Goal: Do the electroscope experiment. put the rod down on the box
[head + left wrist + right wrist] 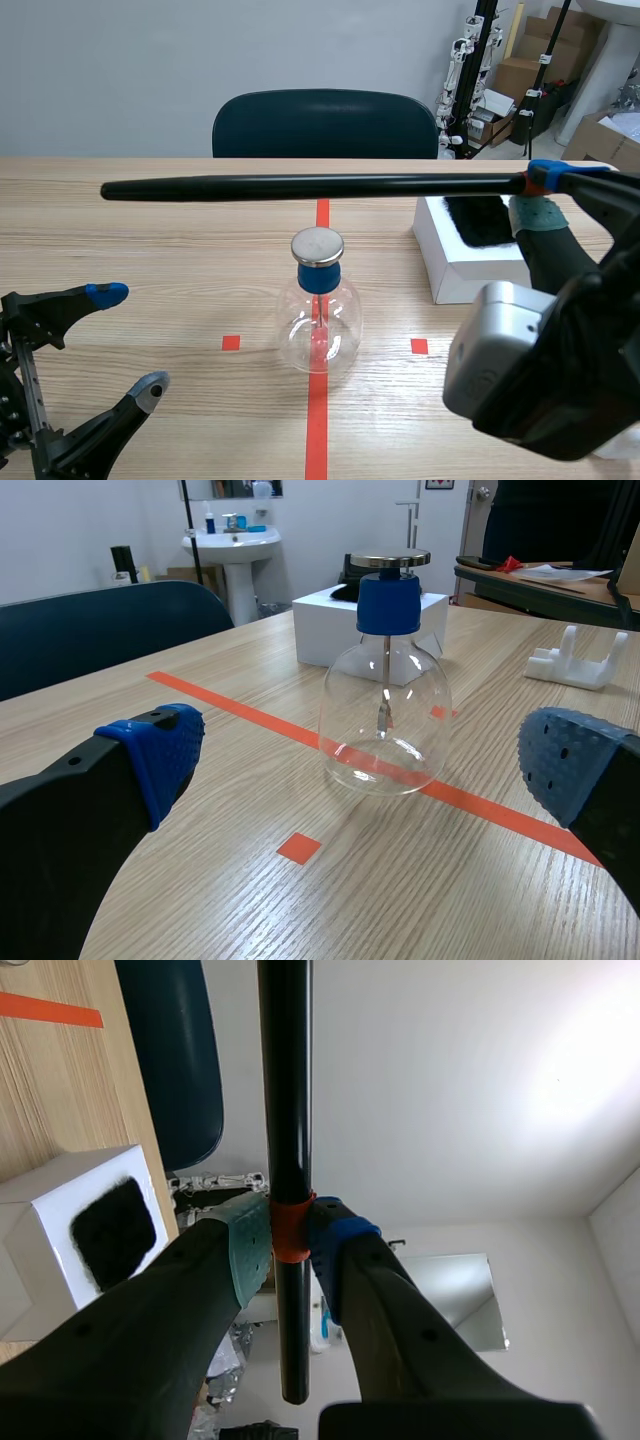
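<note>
**Rod held level above the electroscope, not on the box**

The right gripper (538,193) is clamped on a long black rod (310,186). Its grey-green and blue pads press from both sides on the orange band near the rod's thick end, and a short stub of rod sticks out behind the fingers. From that grip the rod runs roughly level across the scene, raised off the light wooden table (150,240). Its thin tip ends well past the middle, over the table's left half.

Under the rod's middle stands the electroscope, a clear glass flask with a blue stopper and a round metal plate on top (319,320). It sits on the orange-red centre line. A visible gap separates the plate from the rod.

The white rectangular box (470,275) lies on the table right of the flask, apart from it. A patch of black fur (478,220) rests on its top face, leaving a white margin along the near and left edges. The rod touches neither box nor fur, and the clamped end hangs by the box's far right corner.

The left gripper (128,341) sits low at the near left with its fingers spread wide, holding nothing. Bare wood lies between it and the flask.

A dark teal chair (320,120) stands behind the table's far edge.
</note>
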`<action>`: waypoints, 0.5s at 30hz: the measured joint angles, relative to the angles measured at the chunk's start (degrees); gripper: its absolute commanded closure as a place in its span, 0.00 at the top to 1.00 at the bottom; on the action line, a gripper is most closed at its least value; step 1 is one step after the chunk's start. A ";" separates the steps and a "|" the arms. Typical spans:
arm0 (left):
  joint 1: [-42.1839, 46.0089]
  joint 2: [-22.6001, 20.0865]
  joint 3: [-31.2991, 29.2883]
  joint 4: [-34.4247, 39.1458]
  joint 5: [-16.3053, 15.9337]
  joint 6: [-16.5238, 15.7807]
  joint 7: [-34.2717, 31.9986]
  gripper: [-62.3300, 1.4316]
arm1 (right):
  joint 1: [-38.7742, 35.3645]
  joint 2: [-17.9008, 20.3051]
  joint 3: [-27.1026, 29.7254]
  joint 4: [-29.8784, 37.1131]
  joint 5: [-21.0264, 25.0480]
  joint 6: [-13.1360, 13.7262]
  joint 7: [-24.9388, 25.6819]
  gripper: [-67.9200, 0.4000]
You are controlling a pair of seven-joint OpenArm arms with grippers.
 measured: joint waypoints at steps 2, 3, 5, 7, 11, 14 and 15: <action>0.00 0.00 0.00 0.00 0.00 0.00 0.00 1.00 | 0.00 0.00 0.02 0.00 -0.15 1.64 -0.55 0.01; 0.00 0.00 0.00 0.00 0.00 0.00 0.00 1.00 | 0.00 0.00 0.04 0.02 -0.13 3.32 -1.20 0.01; 0.00 0.00 0.00 0.00 0.00 0.00 0.00 1.00 | 0.00 0.09 0.04 -0.02 0.24 8.00 -2.91 0.01; 0.00 0.00 0.00 0.00 -0.02 0.00 0.00 1.00 | 0.11 0.68 0.04 -0.07 1.62 11.08 -3.76 0.01; 0.00 0.00 0.00 0.00 -0.02 0.00 0.00 1.00 | 2.12 2.08 0.04 -0.09 5.09 15.15 -7.43 0.01; 0.00 0.00 0.00 0.00 -0.02 0.00 0.00 1.00 | 4.61 4.87 0.04 -0.09 9.60 19.82 -9.94 0.01; 0.00 0.00 0.00 0.00 -0.02 0.00 0.00 1.00 | 5.29 5.81 0.04 -0.09 11.34 21.66 -10.88 0.01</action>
